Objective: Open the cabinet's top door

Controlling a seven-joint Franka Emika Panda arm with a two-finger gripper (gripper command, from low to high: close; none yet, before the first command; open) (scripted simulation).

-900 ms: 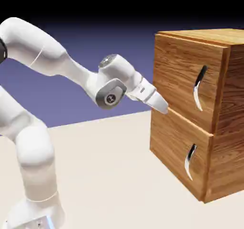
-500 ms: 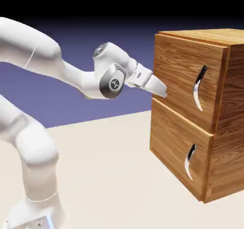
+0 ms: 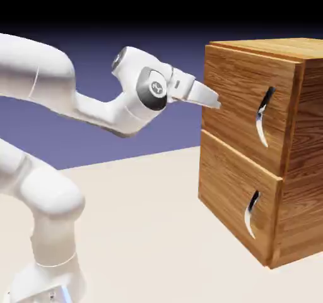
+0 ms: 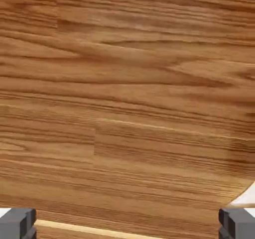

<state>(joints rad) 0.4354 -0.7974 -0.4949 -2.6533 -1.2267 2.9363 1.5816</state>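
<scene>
The two-finger gripper of the white robot arm [image 3: 218, 105] is held before the wood-grain front, its small grey fingertips [image 4: 127, 224] wide apart with nothing seen between them. Beyond it, the square wood-grain top door [image 3: 243, 100] is set shut in the upper half of the boxy brown cabinet [image 3: 309, 122], directly above the wood-grain lower panel [image 3: 230, 178]. On the door, the curved silver-and-black metal handle [image 3: 262, 120] is mounted upright, near the front's vertical edge on the exterior view's right, well apart from the fingers.

The handle is best taken around the middle of its bow, with one finger on each side. It should prove rigid and probably slick, so a slide along the curve may be expected under a loose grip. The door will likely be felt as a stiff, fairly heavy board, to be drawn steadily along an arc, presumably hinged at the edge farther from the handle.
</scene>
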